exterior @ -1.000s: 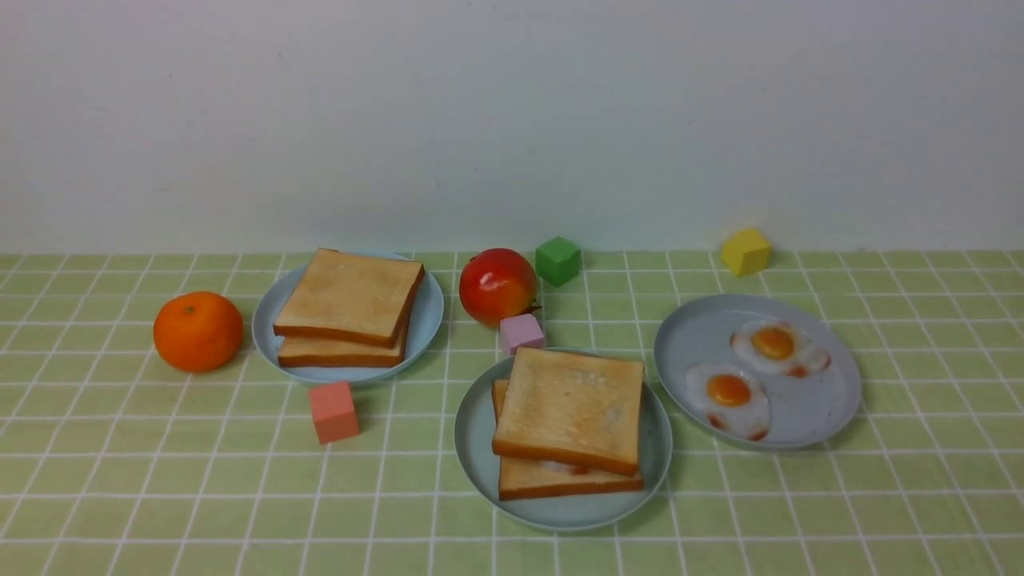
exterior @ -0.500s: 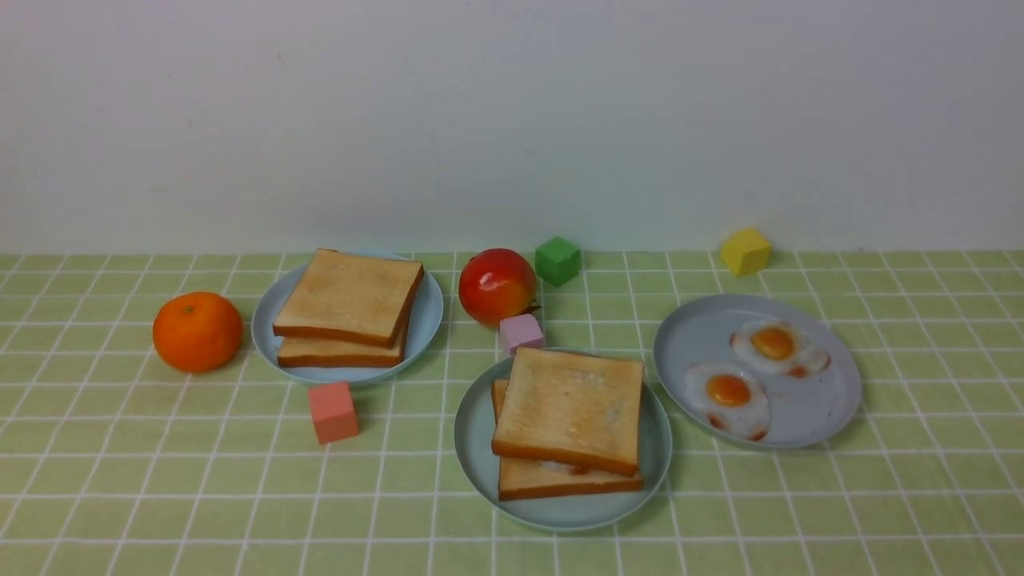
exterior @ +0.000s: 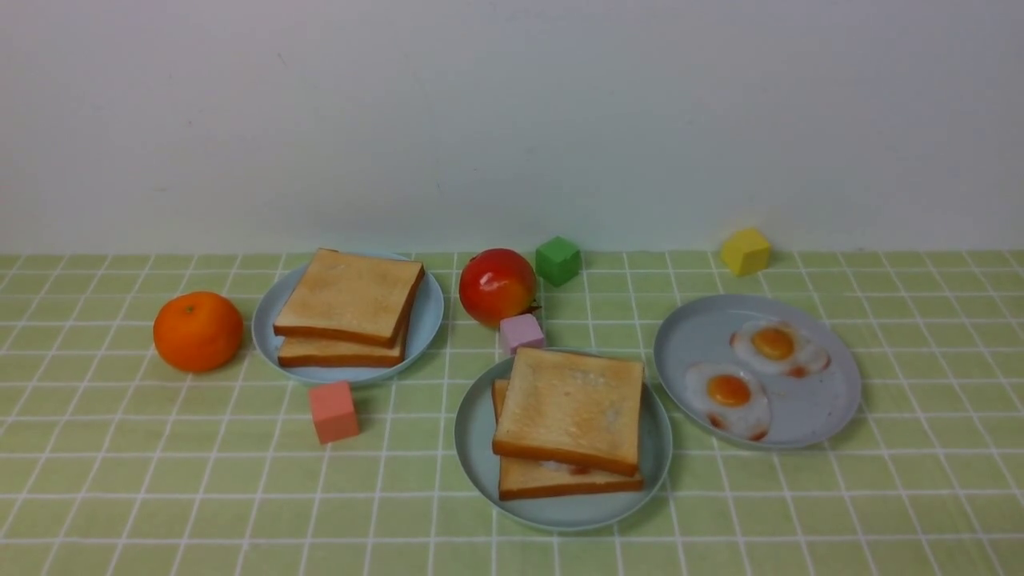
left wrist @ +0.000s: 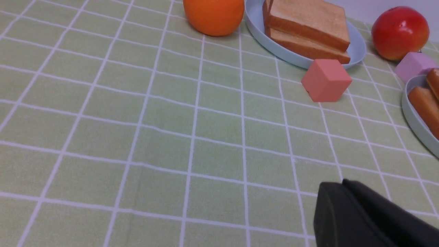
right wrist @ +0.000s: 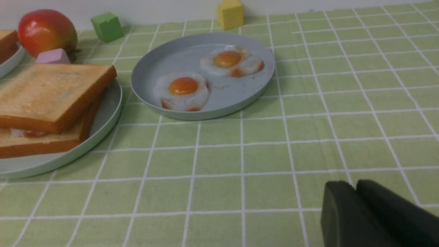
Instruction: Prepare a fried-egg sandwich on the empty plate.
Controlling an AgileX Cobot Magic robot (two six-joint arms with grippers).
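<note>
- Checked green tablecloth (exterior: pixel 160 480) covers the whole table, with a pale wall behind it.
- Grey-blue plate (exterior: pixel 696 336), on the right, holds two fried eggs (exterior: pixel 730 392) lying side by side.
- Pale teal plate (exterior: pixel 472 432), front centre, holds the sandwich (exterior: pixel 570 408): two toast slices stacked with the top one turned a little askew, and a sliver of egg white showing between them in the right wrist view (right wrist: pixel 20 132).
- Light-blue plate (exterior: pixel 268 320), on the left, holds two more stacked toast slices (exterior: pixel 350 296).
- Orange (exterior: pixel 198 330) sits just left of that plate; a red fruit (exterior: pixel 497 286) sits to its right.
- Four small blocks lie loose: salmon (exterior: pixel 333 411), pink (exterior: pixel 521 333), green (exterior: pixel 558 260), yellow (exterior: pixel 746 251).
- Left gripper (left wrist: pixel 343 187) hangs over bare cloth, jaws pressed together, holding nothing.
- Right gripper (right wrist: pixel 355 187) hangs over bare cloth, jaws nearly together with only a thin seam between them, holding nothing.
</note>
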